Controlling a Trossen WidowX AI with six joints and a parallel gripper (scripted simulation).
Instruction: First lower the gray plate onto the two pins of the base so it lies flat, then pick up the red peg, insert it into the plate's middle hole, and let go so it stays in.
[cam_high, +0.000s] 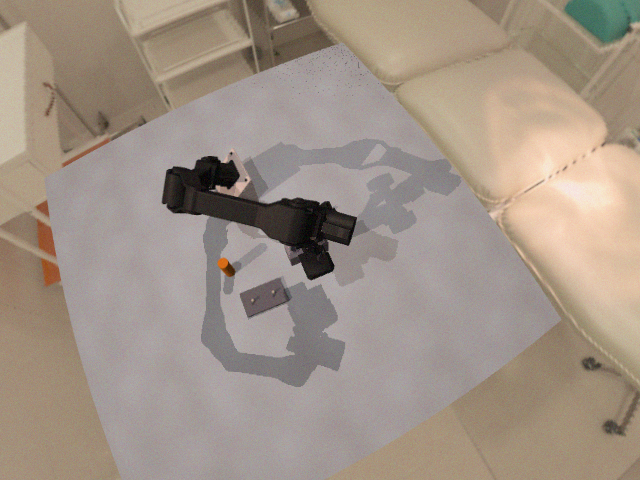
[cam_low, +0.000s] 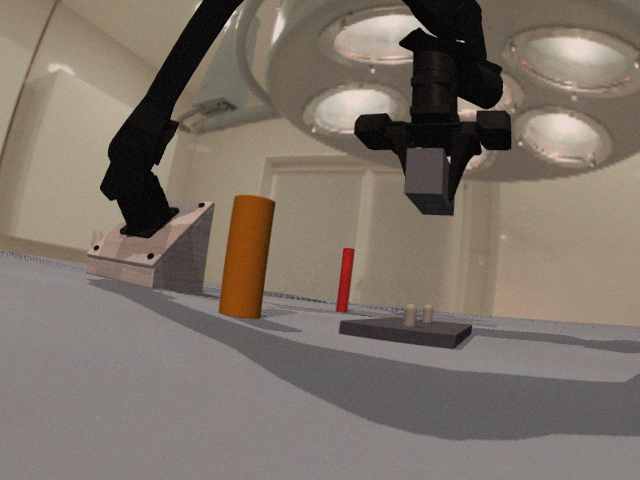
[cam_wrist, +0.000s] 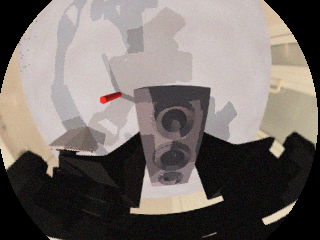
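Note:
My gripper (cam_low: 428, 181) (cam_wrist: 166, 128) is shut on the gray plate (cam_high: 293, 256) (cam_low: 424, 169) (cam_wrist: 146, 117), a thick block with three round openings in a row in the wrist view. It holds the plate well above the table. The dark base (cam_high: 263, 306) (cam_low: 364, 329) lies flat on the table, with its two pale pins (cam_high: 252, 300) (cam_low: 409, 315) pointing up and bare. The red peg (cam_low: 344, 280) (cam_wrist: 111, 97) stands upright on the table behind the base in the exterior view; the arm hides it in the top view.
An orange cylinder (cam_high: 226, 267) (cam_low: 247, 256) stands upright close to the base, on the side toward the arm's mount. The arm's sloped mounting block (cam_low: 180, 258) (cam_wrist: 80, 138) is farther back. The arm's links arch above the table (cam_high: 413, 330).

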